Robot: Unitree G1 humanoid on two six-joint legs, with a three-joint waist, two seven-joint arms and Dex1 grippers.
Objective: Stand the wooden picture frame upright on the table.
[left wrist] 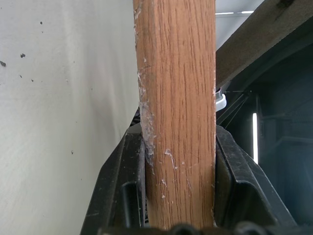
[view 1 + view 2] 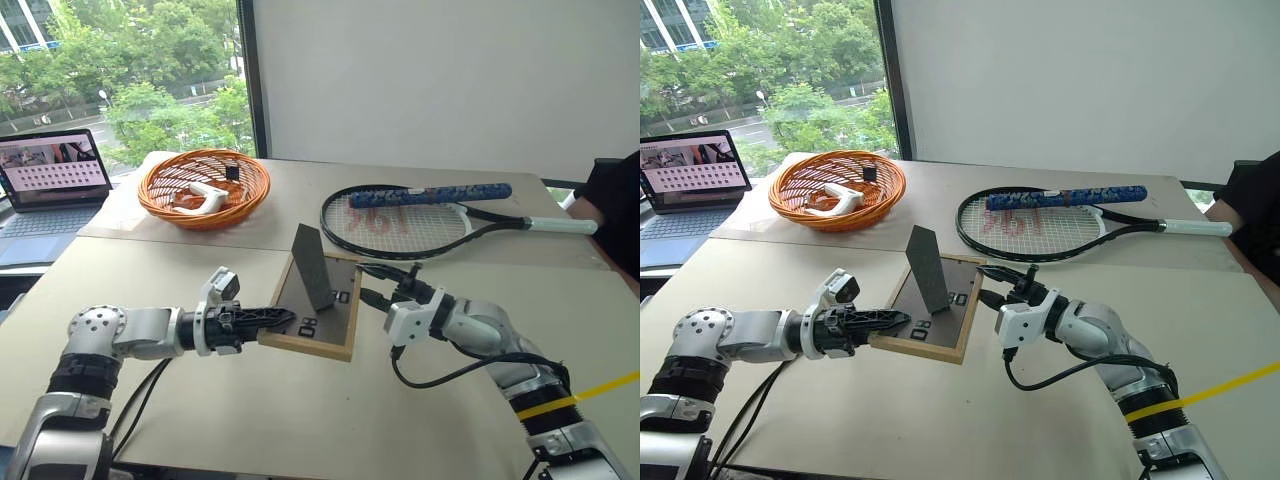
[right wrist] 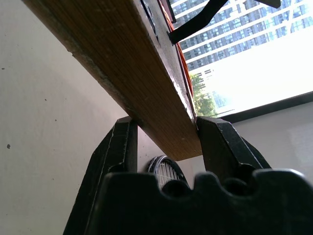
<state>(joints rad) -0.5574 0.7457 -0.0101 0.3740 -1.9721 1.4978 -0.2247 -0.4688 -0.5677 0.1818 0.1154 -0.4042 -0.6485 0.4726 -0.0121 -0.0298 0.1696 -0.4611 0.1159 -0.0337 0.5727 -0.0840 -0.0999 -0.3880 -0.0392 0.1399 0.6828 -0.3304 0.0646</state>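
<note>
Picture frame (image 2: 318,310): light oak-like wood, visible grain, matt, scuffed with whitish flecks; back panel dark and matt. Desk (image 2: 300,420): smooth matt beige, faintly speckled. Basket (image 2: 203,187), upper left: woven orange wicker. Racket (image 2: 400,222): glossy black rim, white grip wrap.

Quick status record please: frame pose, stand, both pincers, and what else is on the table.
frame: wooden picture frame lifted off the table, back side up, tilted
stand: grey stand folded out, sticking up
left pincer: shut on the frame's near-left edge
right pincer: fingers straddle the frame's right edge, both touching the wood
other items: tennis racket, orange basket, laptop
</note>
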